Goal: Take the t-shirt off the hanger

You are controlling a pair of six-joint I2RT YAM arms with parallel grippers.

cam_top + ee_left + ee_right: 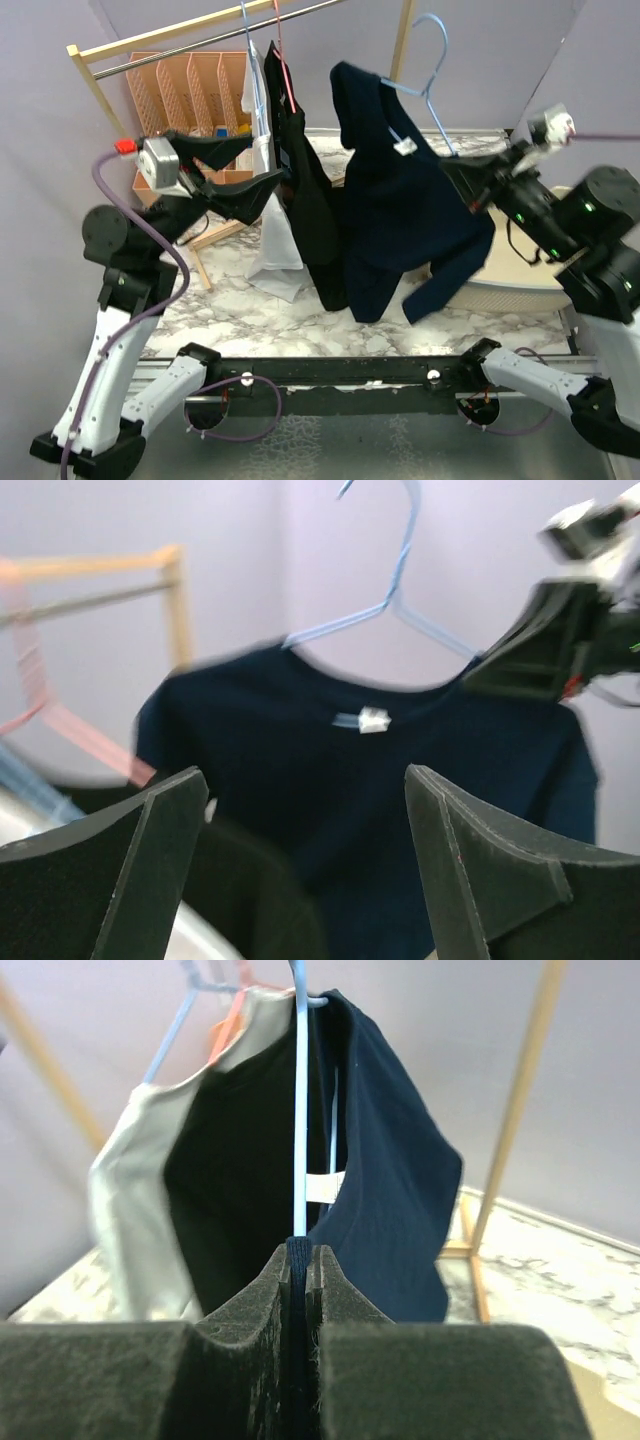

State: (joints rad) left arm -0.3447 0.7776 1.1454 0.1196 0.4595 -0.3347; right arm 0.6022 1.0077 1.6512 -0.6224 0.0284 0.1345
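T-shirt (400, 215), navy, hangs skewed on the pale blue hanger (432, 70) above the marble desk (230, 295). Right hand (465, 190) is pinched tight on its shoulder fabric (hanger wire meets the pads). Left hand (272, 160) is spread wide and empty, beside a black garment (310, 210).

The t-shirt (400, 210) on its hanger (432, 70) sits right of the rail (200, 35), with the right gripper (468, 198) at its right shoulder. Other garments (305, 200) hang between it and the left gripper (270, 162).
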